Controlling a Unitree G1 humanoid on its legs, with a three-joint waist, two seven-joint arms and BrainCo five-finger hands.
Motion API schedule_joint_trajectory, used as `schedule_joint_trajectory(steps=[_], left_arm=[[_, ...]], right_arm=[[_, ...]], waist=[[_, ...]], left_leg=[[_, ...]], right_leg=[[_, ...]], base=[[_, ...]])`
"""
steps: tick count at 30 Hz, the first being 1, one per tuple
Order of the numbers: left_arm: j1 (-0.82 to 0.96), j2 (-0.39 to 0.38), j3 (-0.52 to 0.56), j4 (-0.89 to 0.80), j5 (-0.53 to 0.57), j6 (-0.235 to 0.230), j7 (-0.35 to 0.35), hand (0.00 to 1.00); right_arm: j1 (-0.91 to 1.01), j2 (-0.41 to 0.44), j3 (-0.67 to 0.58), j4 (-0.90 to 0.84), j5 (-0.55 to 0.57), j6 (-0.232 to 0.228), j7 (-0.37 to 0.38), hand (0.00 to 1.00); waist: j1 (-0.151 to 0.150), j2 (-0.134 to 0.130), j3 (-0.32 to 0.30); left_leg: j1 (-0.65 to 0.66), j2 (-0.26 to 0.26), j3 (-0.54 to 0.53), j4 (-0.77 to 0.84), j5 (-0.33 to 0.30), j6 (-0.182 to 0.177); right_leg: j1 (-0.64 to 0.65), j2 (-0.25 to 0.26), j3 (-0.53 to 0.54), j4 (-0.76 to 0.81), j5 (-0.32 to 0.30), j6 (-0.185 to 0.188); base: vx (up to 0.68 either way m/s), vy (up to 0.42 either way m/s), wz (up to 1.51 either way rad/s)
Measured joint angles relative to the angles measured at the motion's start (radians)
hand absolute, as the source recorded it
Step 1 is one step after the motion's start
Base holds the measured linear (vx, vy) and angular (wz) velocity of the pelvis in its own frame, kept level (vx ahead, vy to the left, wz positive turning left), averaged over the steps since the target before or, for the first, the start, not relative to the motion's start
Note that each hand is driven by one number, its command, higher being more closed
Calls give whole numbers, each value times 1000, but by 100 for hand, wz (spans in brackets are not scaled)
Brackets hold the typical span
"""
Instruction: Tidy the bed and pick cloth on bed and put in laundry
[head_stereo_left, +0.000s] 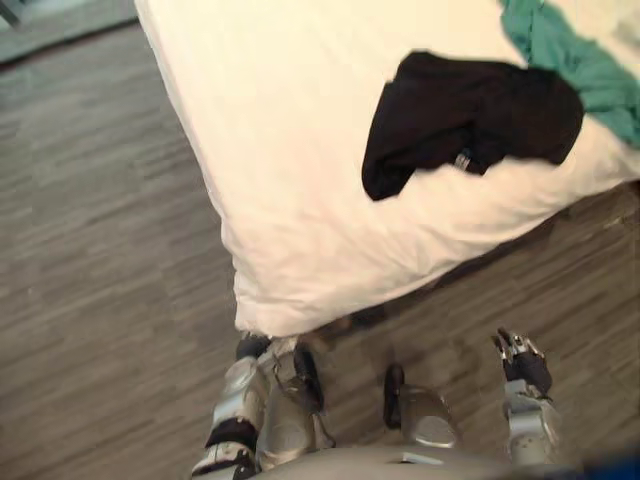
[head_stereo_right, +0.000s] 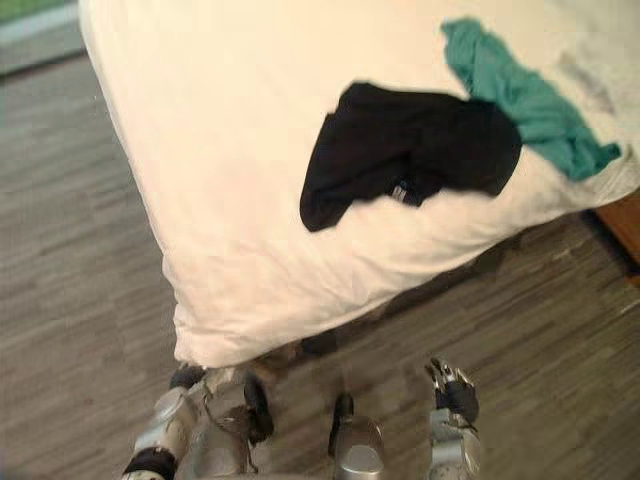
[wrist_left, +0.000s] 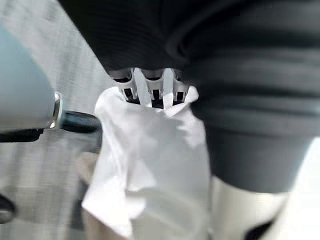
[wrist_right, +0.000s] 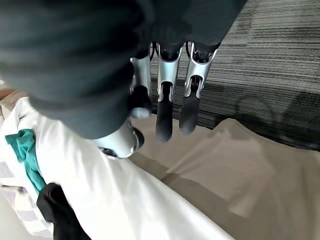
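A black cloth (head_stereo_left: 470, 120) lies crumpled on the white duvet (head_stereo_left: 300, 150) near the bed edge closest to me. Just beyond it, further right, lies a green cloth (head_stereo_right: 520, 100). My left hand (head_stereo_left: 252, 347) is low at the duvet's hanging corner. In the left wrist view its fingers (wrist_left: 150, 87) are curled into a bunch of white duvet cloth (wrist_left: 150, 160). My right hand (head_stereo_left: 520, 362) hangs over the floor to the right of the corner, apart from the bed. Its fingers (wrist_right: 170, 100) are relaxed and hold nothing.
Grey wood-look floor (head_stereo_left: 100, 300) runs along the bed's left side and the edge closest to me. A brown wooden piece (head_stereo_right: 625, 225) shows at the far right beside the bed.
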Motion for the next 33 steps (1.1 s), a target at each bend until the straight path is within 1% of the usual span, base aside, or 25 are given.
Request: schedule_joint_trajectory(steps=[2, 5, 6, 8, 10, 11, 12, 13, 14, 15, 16, 17, 18, 19, 21, 22, 23, 24, 25, 26, 27, 28, 29, 31, 33], left_arm=[[32, -13, 3, 12, 11, -14, -28, 0], [66, -30, 2, 16, 21, -14, -59, 0], [82, -45, 0, 25, 30, -15, -84, 0], [104, -59, -16, 52, 63, -16, -99, 0], [120, -65, -38, 54, 93, -13, -101, 0], [130, -75, -38, 54, 98, -10, -101, 0], [140, -75, -37, 47, 97, -8, -97, 0], [142, -71, -37, 47, 97, -6, -96, 0], [155, -56, -37, 47, 97, -4, -94, 0], [159, -54, -37, 49, 97, -3, -94, 0], [172, -53, -39, 50, 99, -4, -93, 0], [171, -51, -41, 50, 105, -5, -93, 0], [174, -49, -42, 50, 109, -6, -93, 0], [183, -38, -46, 52, 129, -7, -93, 0], [195, -23, -64, 55, 139, -7, -93, 0], [212, -16, -79, 68, 145, -8, -94, 0], [205, -13, -88, 88, 163, -9, -93, 0], [199, -9, -96, 93, 169, -7, -92, 0], [186, 2, -118, 109, 175, 2, -90, 0], [168, 8, -128, 131, 175, 20, -89, 0], [164, 11, -137, 136, 176, 28, -88, 0], [153, 24, -162, 137, 179, 42, -88, 0], [145, 35, -171, 137, 179, 46, -88, 0], [126, 58, -199, 137, 192, 60, -87, 0], [118, 63, -198, 138, 197, 67, -87, 0]], right_arm=[[15, 10, -1, 39, -4, 2, -13, 0], [31, 26, -3, 74, 8, 2, -23, 0], [54, 43, -12, 84, 3, -1, -27, 0], [97, 79, -4, 96, -22, -22, -35, 0], [116, 83, 27, 125, -53, -39, -42, 0], [127, 85, 49, 130, -82, -45, -43, 0], [134, 85, 61, 130, -107, -57, -43, 0], [135, 85, 64, 130, -120, -62, -44, 0], [136, 85, 87, 128, -150, -78, -47, 0], [139, 85, 92, 126, -163, -83, -50, 0], [154, 87, 100, 110, -176, -89, -62, 0], [163, 88, 100, 110, -196, -96, -71, 0], [164, 87, 99, 110, -204, -96, -75, 0], [151, 81, 101, 116, -208, -94, -97, 0], [122, 75, 112, 127, -225, -78, -124, 0], [74, 65, 137, 146, -232, -48, -167, 0], [18, 45, 166, 180, -230, -16, -211, 0], [-5, 40, 175, 193, -228, -1, -230, 0], [-58, 37, 206, 223, -227, 42, -278, 0], [-97, 37, 224, 242, -224, 68, -309, 0], [-108, 37, 233, 245, -221, 80, -321, 0], [-132, 37, 259, 261, -220, 107, -344, 0], [-137, 36, 280, 271, -221, 123, -360, 0], [-145, 33, 312, 281, -221, 146, -380, 0], [-152, 12, 361, 291, -220, 168, -415, 0]], waist=[[2, 4, -35], [-4, 10, -55], [-4, 14, -75], [-19, 13, -105], [-26, 14, -122], [-26, 9, -125], [-20, 2, -127], [-17, 0, -127], [-18, -12, -131], [-23, -14, -132], [-31, -27, -136], [-39, -28, -140], [-40, -26, -139], [-41, -21, -136], [-38, -17, -134], [-29, -6, -131], [-14, 7, -125], [-10, 8, -125], [-12, 9, -122], [-11, 21, -118], [-11, 26, -116], [-12, 32, -108], [-9, 21, -100], [3, 15, -80], [14, 19, -67]], left_leg=[[28, -8, 12, -38, 1, 0], [82, -19, 43, -85, 17, 1], [118, -31, 62, -128, 31, 1], [184, -59, 101, -224, 69, 3], [227, -73, 132, -286, 97, 5], [262, -77, 165, -314, 107, 5], [292, -74, 204, -325, 104, 0], [303, -74, 217, -328, 100, -6], [331, -74, 240, -329, 86, -14], [339, -74, 244, -329, 84, -17], [352, -84, 245, -329, 82, -22], [365, -89, 242, -336, 83, -34], [370, -90, 241, -339, 82, -36], [388, -95, 237, -346, 75, -43], [397, -102, 205, -346, 58, -47], [409, -100, 184, -347, 51, -43], [422, -95, 187, -343, 43, -38], [423, -92, 195, -339, 41, -36], [423, -80, 222, -316, 31, -44], [421, -64, 230, -294, 25, -41], [420, -57, 229, -291, 26, -41], [413, -45, 236, -268, 27, -40], [401, -42, 244, -247, 26, -39], [382, -28, 246, -207, 22, -39], [382, -2, 267, -161, 17, -43]], right_leg=[[3, 0, 18, -16, 8, 10], [35, -5, 30, -48, 27, 18], [51, -6, 47, -74, 43, 22], [75, -12, 71, -110, 66, 29], [77, -13, 89, -120, 73, 32], [83, -32, 47, -114, 54, 12], [86, -63, -41, -90, 54, -4], [86, -73, -63, -80, 57, -11], [80, -96, -95, -38, 60, -19], [78, -97, -93, -23, 53, -22], [68, -102, -89, 16, 28, -35], [63, -104, -87, 38, 14, -47], [61, -104, -86, 47, 10, -54], [56, -100, -78, 64, 1, -69], [56, -94, -73, 63, -3, -82], [61, -108, -133, 67, -17, -133], [76, -138, -230, 69, -9, -172], [77, -144, -250, 66, 10, -171], [83, -128, -245, 17, 74, -86], [116, -92, -241, -86, 141, -24], [131, -77, -238, -134, 170, -9], [179, -43, -239, -275, 249, 1], [202, -31, -239, -354, 294, 1], [200, -22, -243, -375, 318, 3], [187, -5, -236, -375, 332, -5]], base=[[11, 27, -21], [-31, 23, -31], [-20, 31, -35], [-46, 57, -47], [-66, 51, -49], [-68, 64, -77], [-81, 75, -84], [-58, 54, -94], [-43, 13, -57], [-44, -13, -50], [-11, -25, -16], [7, -24, -13], [22, -31, -26], [12, -26, -32], [28, -16, -55], [73, 20, -99], [69, 39, -96], [90, 47, -96], [93, 27, -87], [80, 16, -85], [87, -6, -80], [41, -30, -63], [39, -48, -68], [-27, -55, -39], [-47, -84, -58]])
